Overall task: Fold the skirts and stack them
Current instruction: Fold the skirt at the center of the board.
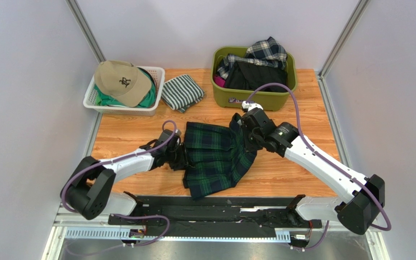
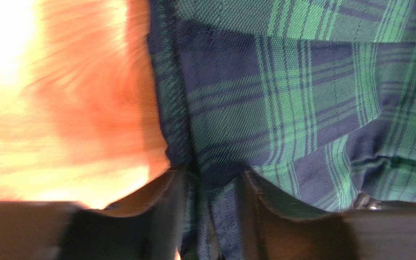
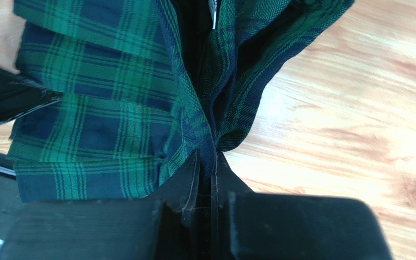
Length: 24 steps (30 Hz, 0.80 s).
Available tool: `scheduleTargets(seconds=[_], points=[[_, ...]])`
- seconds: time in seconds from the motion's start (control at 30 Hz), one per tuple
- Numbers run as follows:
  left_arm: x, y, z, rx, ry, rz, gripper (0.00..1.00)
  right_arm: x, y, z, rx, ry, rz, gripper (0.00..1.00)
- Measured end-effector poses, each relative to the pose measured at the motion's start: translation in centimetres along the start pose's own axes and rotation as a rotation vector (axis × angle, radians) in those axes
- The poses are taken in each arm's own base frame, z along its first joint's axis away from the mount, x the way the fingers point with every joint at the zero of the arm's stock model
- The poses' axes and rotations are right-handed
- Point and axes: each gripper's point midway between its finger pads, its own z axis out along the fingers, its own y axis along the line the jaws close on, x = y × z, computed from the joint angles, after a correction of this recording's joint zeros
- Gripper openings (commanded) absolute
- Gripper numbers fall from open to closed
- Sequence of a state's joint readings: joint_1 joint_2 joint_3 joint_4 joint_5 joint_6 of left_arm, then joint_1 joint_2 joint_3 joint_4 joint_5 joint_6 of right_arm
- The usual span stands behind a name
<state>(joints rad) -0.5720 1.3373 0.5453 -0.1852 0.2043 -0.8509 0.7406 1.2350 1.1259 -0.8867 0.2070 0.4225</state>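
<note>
— You're on the first fold: the tartan skirt (image 1: 215,157) lies mid-table (image 1: 297,168), with the left gripper (image 1: 178,154) and right gripper (image 1: 244,131) each pinching an edge.
— Next, I'd say, carry both edges over together, cloth taut.

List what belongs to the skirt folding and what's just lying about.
Job: green-navy tartan skirt on the table.
Lying about: tan cap, striped folded cloth, white basket, black garment and navy-white plaid garment in the green bin.
</note>
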Motion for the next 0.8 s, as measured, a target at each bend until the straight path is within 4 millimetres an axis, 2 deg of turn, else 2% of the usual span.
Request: scheduleTargets(seconds=[0.1, 0.37, 0.67, 0.8], points=[[0.1, -0.5, 0.8, 0.029, 0.021, -0.014, 0.28, 0.1, 1.4, 0.4, -0.036, 0.005, -0.032, 0.0], [0.1, -1.5, 1.4, 0.088, 0.037, -0.022, 0.27, -0.1, 8.2, 2.3, -0.161, 0.005, -0.107, 0.0], [0.1, -1.7, 1.6, 0.105, 0.031, -0.029, 0.27, 1.3, 15.1, 6.1, -0.196, 0.069, -0.172, 0.0], [0.1, -1.7, 1.6, 0.104, 0.031, -0.032, 0.28, 2.4, 16.6, 7.9, -0.177, 0.107, -0.197, 0.0]])
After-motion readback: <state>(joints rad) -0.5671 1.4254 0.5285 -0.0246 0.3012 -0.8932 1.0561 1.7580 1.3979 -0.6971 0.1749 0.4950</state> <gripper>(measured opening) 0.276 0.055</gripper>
